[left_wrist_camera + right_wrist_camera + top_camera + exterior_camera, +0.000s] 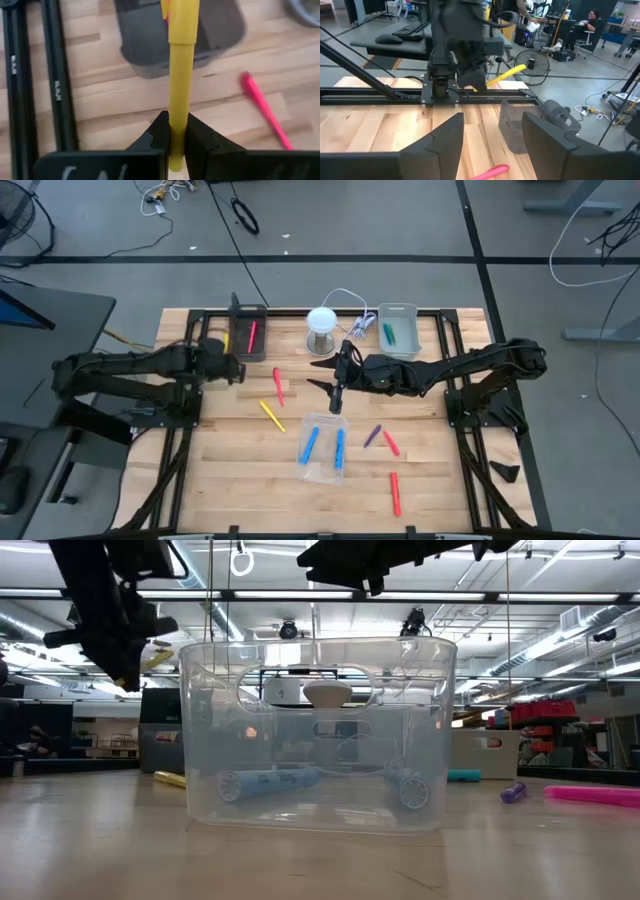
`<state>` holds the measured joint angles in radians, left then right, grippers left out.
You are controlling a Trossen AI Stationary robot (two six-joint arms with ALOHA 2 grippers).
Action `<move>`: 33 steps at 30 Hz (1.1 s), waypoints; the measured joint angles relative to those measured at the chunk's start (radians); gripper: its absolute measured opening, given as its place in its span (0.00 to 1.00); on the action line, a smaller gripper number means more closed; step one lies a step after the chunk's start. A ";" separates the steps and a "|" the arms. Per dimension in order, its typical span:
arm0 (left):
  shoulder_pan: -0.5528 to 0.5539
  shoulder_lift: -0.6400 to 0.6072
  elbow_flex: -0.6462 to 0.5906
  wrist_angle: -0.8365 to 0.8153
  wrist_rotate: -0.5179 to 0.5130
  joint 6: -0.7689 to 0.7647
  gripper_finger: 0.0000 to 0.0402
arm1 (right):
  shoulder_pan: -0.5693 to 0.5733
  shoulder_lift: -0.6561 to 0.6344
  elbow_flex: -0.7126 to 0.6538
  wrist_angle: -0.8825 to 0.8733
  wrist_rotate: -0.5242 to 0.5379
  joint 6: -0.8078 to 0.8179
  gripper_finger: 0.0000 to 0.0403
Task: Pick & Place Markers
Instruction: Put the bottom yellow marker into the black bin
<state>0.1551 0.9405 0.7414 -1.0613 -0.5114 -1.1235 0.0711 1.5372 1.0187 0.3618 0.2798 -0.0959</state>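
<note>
Left gripper (pixel 174 145) pinching a yellow marker (pixel 181 60) above the dark tray (pixel 247 323) holding a pink marker (pixel 252 335), right gripper (pixel 337 385) spread wide over mid-table, clear bin (pixel 322 450) with 2 blue markers (pixel 309 444), other markers loose on the wooden table (pixel 440 470).

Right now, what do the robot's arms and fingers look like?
Both arms are black and jointed, mounted on black frames. The left gripper has two chunky black wedge-shaped fingers on a flat bar with white markings. The right gripper has the same matte black wedge fingers.
</note>
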 joint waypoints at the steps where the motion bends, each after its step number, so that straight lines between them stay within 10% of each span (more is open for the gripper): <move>1: 0.049 0.000 0.000 0.012 0.026 0.047 0.08 | 0.000 0.000 0.000 0.001 0.000 0.000 0.51; 18: 0.737 0.020 0.000 0.344 0.519 0.483 0.08 | 0.000 0.000 0.000 0.004 0.000 0.000 0.51; 33: 0.823 0.378 0.183 0.344 0.569 0.532 0.08 | 0.000 0.000 0.000 0.013 0.000 0.000 0.51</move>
<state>0.9780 1.3182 0.9243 -0.7170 0.0574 -0.5914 0.0711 1.5372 1.0187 0.3744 0.2794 -0.0956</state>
